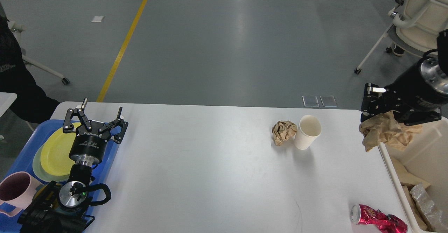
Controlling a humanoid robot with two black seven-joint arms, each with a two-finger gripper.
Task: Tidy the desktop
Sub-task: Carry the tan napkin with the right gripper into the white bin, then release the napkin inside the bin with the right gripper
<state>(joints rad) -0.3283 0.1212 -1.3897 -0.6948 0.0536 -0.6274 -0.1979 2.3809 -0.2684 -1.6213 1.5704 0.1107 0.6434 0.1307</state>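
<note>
Left gripper (95, 115): fingers spread wide, nothing between them; raised over the left end of the desktop (210, 170), above the inner edge of the tray (21, 157).

Tray: blue, at far left, overlapping the desktop's left end. Holds a yellow plate (56, 154) stacked on a pale green plate (36, 164), and a pink mug (14, 191) with dark inside, at the near left corner.

Desktop: white, rounded corners, spanning most of the lower view from tray to bin.

Paper ball (282, 132): brown, crumpled, on the desktop right of centre, touching or just beside the cup.

Cup (307, 132): white paper, upright, open mouth, just right of the paper ball.

Can (378, 219): red, crushed, lying on its side near the desktop's near right corner, close to the bin wall.

Right gripper (397, 112): fingers closed on a brown paper wad (386, 131), held in the air over the desktop's right edge and the bin's rim.

Bin (425, 145): cream-white, just beside the desktop's right end. Contains brown scraps and clear plastic wrap (425, 205) at its near end.

Floor beyond: grey, with a yellow line (126, 39); a chair (413, 19) at upper right.
</note>
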